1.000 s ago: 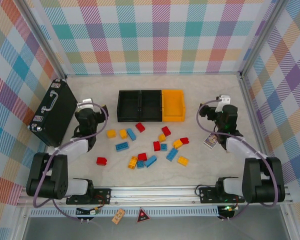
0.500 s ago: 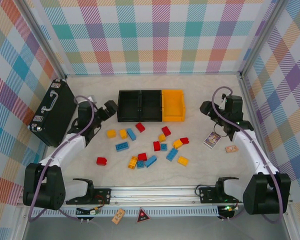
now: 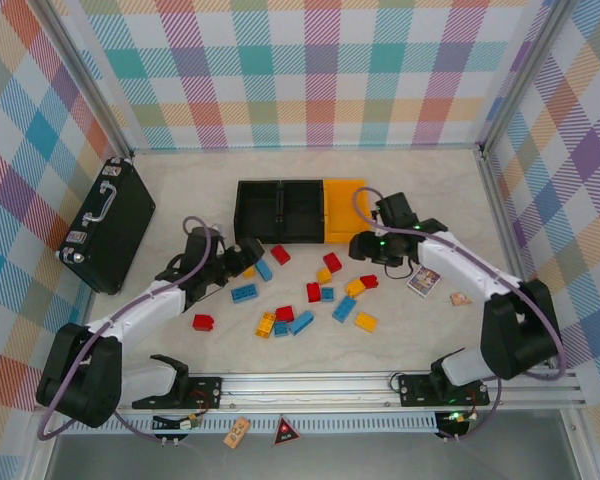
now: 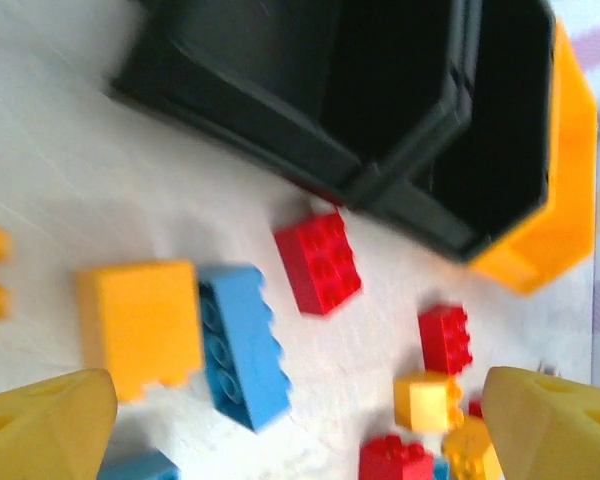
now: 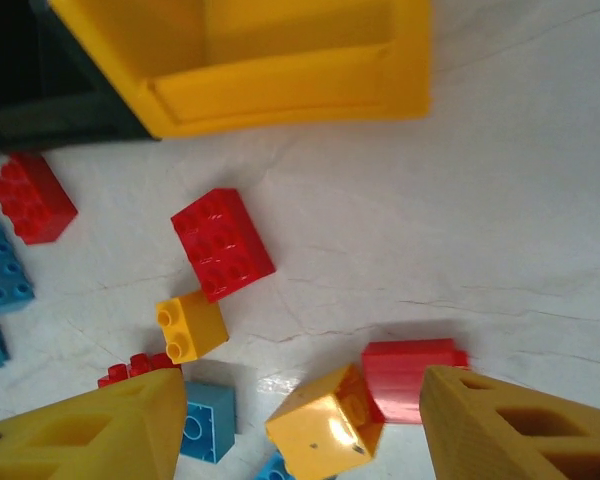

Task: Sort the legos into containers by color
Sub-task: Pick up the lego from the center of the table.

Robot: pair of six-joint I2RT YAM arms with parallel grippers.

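Observation:
Red, blue and yellow legos lie scattered in front of three containers in a row: two black bins [image 3: 280, 210] and a yellow bin [image 3: 347, 208]. My left gripper [image 3: 246, 254] hovers open over the left of the pile. Ahead of my left gripper [image 4: 298, 432], a yellow brick [image 4: 140, 325], a blue brick [image 4: 240, 345] and a red brick [image 4: 317, 262] lie on the table. My right gripper [image 3: 364, 248] stands just in front of the yellow bin. In the right wrist view, my right gripper [image 5: 305, 435] is part open, high above a tilted yellow brick [image 5: 325, 420], with a red brick [image 5: 410, 375] beside it.
A black briefcase [image 3: 110, 225] lies at the far left. A small printed card [image 3: 423, 280] and a tiny tan piece [image 3: 462, 298] lie to the right of the pile. Plaid walls enclose the table on three sides.
Both arms have swung in from the sides to the pile. The left gripper moved right, over the left bricks. The right gripper moved left, in front of the yellow bin, and its jaws narrowed.

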